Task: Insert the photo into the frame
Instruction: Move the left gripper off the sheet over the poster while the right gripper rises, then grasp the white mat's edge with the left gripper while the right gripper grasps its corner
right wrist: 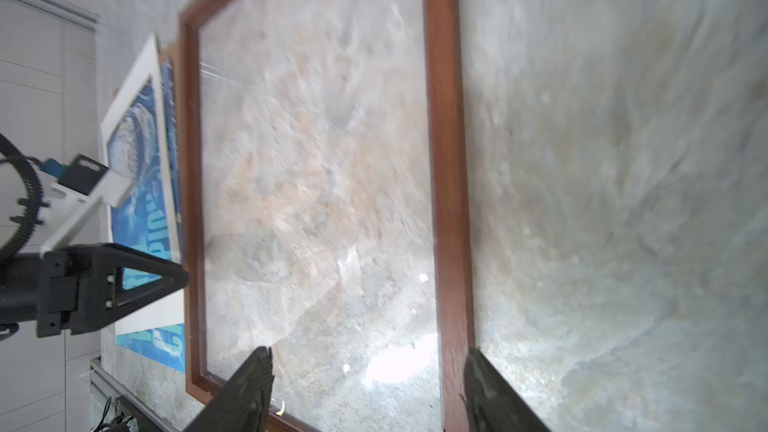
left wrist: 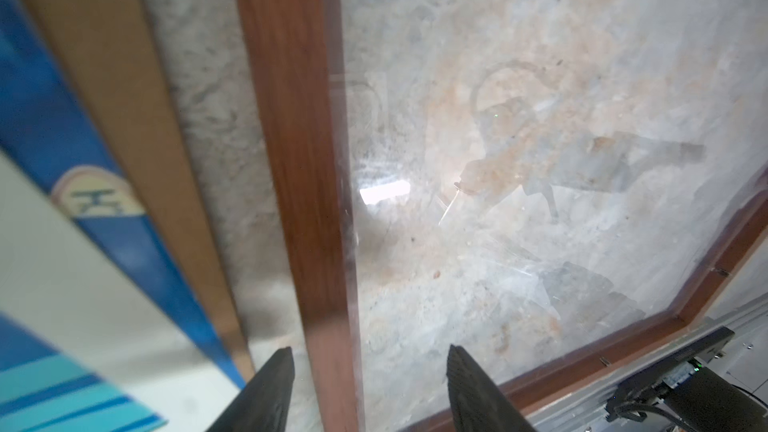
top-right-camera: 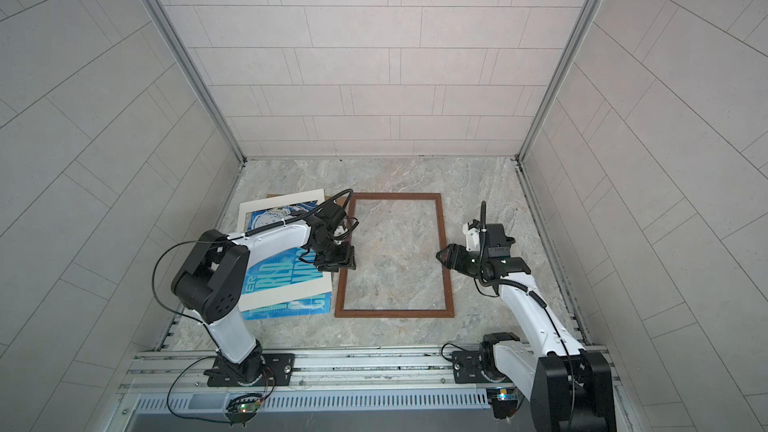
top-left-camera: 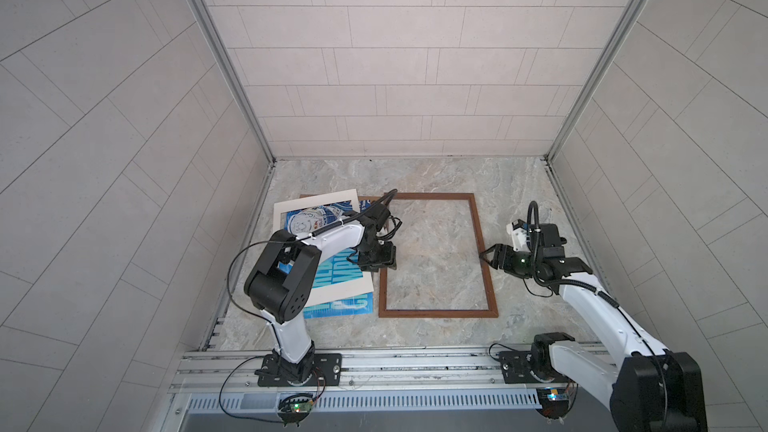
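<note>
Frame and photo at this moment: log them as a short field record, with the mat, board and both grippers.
frame: flat on table, no photo in it
photo: left of frame, face up, over backing board
mat: lying skewed on photo
left gripper: open, straddling frame's left rail
right gripper: open, straddling frame's right rail

Left gripper (top-left-camera: 380, 266) points straight down, jaws apart. Right gripper (top-left-camera: 486, 257) sits low, angled toward the left one, jaws also apart.
</note>
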`<state>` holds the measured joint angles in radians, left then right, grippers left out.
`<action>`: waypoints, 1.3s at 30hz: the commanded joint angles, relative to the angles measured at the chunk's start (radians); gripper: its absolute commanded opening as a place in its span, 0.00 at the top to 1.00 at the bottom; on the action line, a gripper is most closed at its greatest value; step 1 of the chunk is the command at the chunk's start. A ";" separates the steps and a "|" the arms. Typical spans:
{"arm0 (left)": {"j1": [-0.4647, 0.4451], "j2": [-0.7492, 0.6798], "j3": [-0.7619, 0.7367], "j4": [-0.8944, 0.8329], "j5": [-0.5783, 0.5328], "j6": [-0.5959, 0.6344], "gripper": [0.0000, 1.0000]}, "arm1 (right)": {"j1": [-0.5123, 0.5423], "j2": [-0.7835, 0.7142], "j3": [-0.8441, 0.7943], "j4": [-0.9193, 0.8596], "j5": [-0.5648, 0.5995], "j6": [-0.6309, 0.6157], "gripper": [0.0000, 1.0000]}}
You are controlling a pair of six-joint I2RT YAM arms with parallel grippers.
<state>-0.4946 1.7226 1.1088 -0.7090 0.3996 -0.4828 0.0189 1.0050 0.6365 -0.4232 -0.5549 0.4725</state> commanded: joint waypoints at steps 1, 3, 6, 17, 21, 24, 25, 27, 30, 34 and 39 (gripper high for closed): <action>0.062 -0.150 0.045 -0.163 -0.064 0.044 0.37 | 0.022 -0.016 0.067 -0.029 -0.015 -0.009 0.32; 0.101 -0.213 0.022 -0.200 -0.093 0.025 0.42 | 0.079 -0.017 0.066 0.022 -0.040 0.059 0.33; 0.141 -0.315 -0.061 -0.205 -0.160 -0.026 0.46 | 0.253 -0.025 0.063 0.095 0.019 0.143 0.33; 0.173 -0.563 -0.332 -0.126 -0.356 -0.196 0.72 | 0.783 0.220 0.167 0.295 0.158 0.285 0.36; 0.180 -0.574 -0.401 -0.051 -0.360 -0.229 0.81 | 0.853 0.377 0.226 0.385 0.133 0.317 0.39; 0.194 -0.561 -0.433 -0.009 -0.354 -0.230 0.82 | 0.894 0.509 0.319 0.409 0.099 0.338 0.42; 0.202 -0.558 -0.442 0.004 -0.342 -0.228 0.83 | 0.905 0.549 0.350 0.402 0.094 0.340 0.42; 0.217 -0.550 -0.453 0.025 -0.332 -0.228 0.85 | 0.917 0.640 0.432 0.380 0.064 0.321 0.43; 0.228 -0.533 -0.476 0.052 -0.295 -0.229 0.90 | 0.926 0.760 0.525 0.350 0.025 0.321 0.45; 0.231 -0.529 -0.520 0.099 -0.267 -0.235 0.92 | 0.934 0.834 0.558 0.351 0.033 0.328 0.45; 0.230 -0.544 -0.578 0.142 -0.253 -0.250 0.95 | 0.934 0.904 0.594 0.325 0.026 0.321 0.45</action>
<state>-0.2687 1.1904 0.5549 -0.5991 0.1333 -0.7151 0.9489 1.8874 1.2037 -0.0746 -0.5198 0.7872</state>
